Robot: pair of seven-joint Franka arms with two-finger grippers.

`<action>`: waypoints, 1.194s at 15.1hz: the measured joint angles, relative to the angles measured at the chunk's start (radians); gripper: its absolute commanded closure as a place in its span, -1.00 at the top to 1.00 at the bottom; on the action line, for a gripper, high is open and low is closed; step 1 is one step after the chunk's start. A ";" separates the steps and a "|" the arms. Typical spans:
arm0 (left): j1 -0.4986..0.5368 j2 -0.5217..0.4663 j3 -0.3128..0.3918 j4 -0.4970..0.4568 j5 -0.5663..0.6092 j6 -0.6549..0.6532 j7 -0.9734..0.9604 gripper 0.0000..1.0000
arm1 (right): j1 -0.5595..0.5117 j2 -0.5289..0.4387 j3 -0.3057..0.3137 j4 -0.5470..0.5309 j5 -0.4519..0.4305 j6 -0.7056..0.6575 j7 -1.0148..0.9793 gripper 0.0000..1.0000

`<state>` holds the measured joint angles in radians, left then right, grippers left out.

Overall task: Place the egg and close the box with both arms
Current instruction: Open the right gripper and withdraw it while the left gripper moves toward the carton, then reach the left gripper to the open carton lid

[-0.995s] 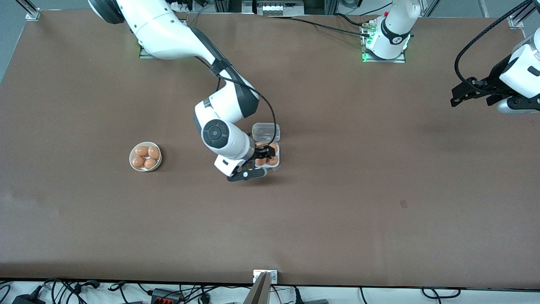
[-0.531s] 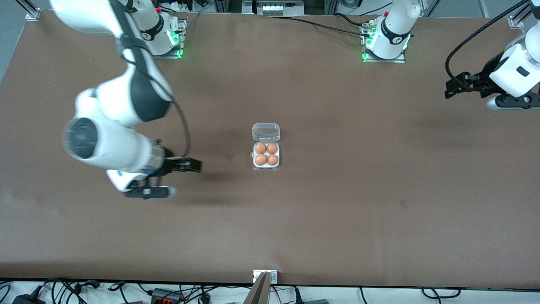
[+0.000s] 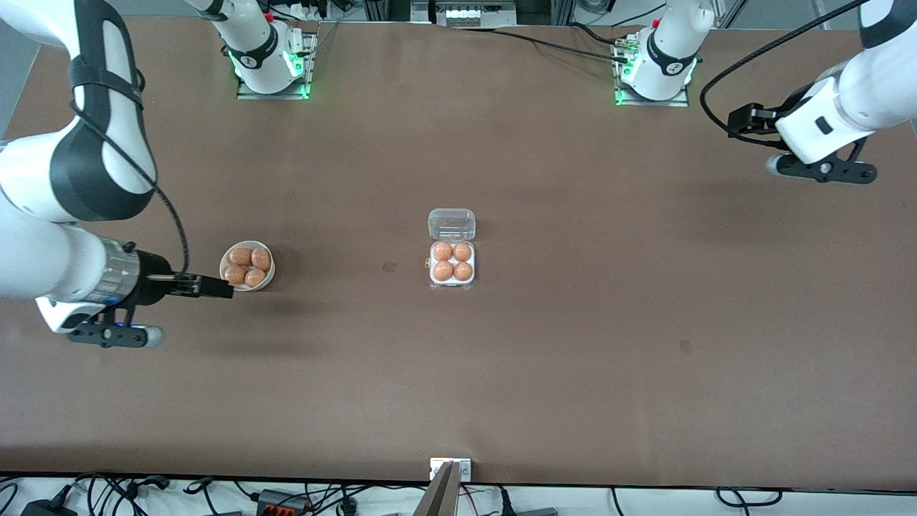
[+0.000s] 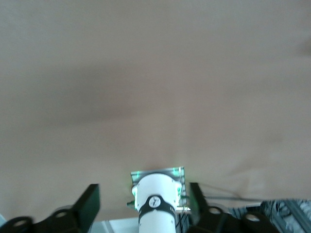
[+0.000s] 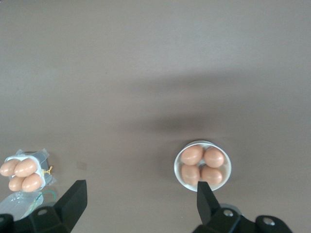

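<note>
Right gripper [image 3: 215, 287] has swung away from the box [image 3: 452, 264] — now up beside the bowl [image 3: 246, 266], fingers spread, empty. Box mid-surface, four eggs [image 3: 452, 261] in, lid open. Left gripper [image 3: 741, 118] raised toward its own end, fingers spread. Bare brown surface [image 3: 609, 344] rings the box.

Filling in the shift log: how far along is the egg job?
Egg placing looks done: the box holds four eggs, one per cell. Nothing is in hand: the right gripper hangs open beside the bowl, and the left gripper waits open at its end of the table. Left: closing the lid, which lies open.
</note>
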<state>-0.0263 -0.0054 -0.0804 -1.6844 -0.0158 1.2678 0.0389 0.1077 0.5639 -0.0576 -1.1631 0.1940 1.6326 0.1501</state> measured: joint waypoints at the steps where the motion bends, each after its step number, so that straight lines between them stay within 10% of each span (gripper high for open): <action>1: -0.009 0.006 -0.003 0.000 -0.021 -0.011 0.005 -0.64 | -0.014 -0.008 0.000 0.000 -0.003 -0.019 0.000 1.00; 3: -0.020 0.014 -0.020 -0.001 -0.083 -0.010 -0.002 -0.95 | -0.028 -0.034 0.000 0.001 -0.046 -0.046 0.000 1.00; 10: -0.034 0.045 -0.311 -0.160 -0.113 0.301 -0.289 -0.97 | -0.133 -0.157 0.057 -0.043 -0.150 -0.076 -0.006 1.00; 14: -0.047 0.086 -0.520 -0.309 -0.114 0.676 -0.513 -0.98 | -0.136 -0.197 0.069 -0.070 -0.180 -0.111 -0.023 1.00; 18: -0.083 0.244 -0.584 -0.361 -0.113 1.015 -0.638 -0.98 | -0.142 -0.298 0.069 -0.189 -0.201 -0.109 -0.065 1.00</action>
<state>-0.1091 0.2385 -0.6645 -2.0458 -0.1292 2.2830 -0.5992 -0.0338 0.2658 0.0116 -1.3522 -0.0075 1.5232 0.0855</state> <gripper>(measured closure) 0.987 0.000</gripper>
